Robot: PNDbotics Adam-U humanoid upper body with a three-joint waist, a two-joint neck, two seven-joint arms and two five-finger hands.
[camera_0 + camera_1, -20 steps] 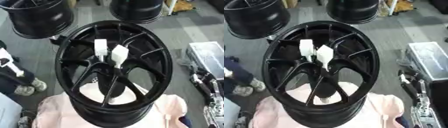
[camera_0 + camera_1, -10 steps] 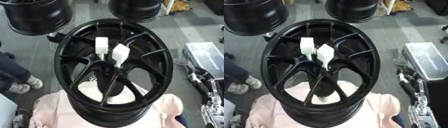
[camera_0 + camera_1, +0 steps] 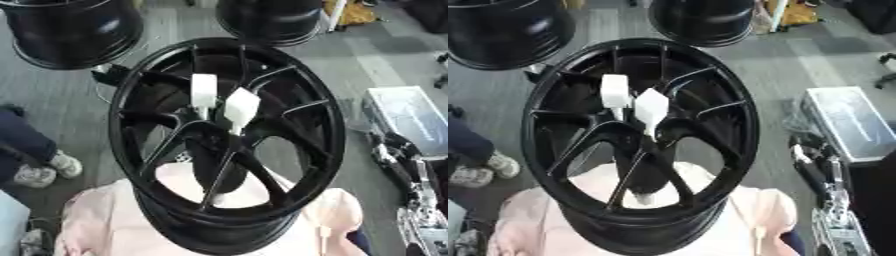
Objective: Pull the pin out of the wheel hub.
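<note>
A large black wheel hub (image 3: 131,145) lies face up on a pink cloth (image 3: 101,220) in the middle of both views. Two white pins stand up from its centre, one upright (image 3: 203,92) and one leaning to the right (image 3: 241,106) beside it. Nothing touches either pin. A black and silver arm of mine (image 3: 408,172) hangs at the right edge, well clear of the wheel. Its hand is visible. No left hand shows in either view.
Two more black wheels stand on the grey floor behind, one at the upper left (image 3: 70,30) and one at the top centre (image 3: 271,17). A silver case (image 3: 407,117) lies at the right. A person's shoes (image 3: 39,172) are at the left edge.
The whole picture has shifted a little, so the camera moved. The wheel and both pins stand as before. The person's leg at the left has shifted.
</note>
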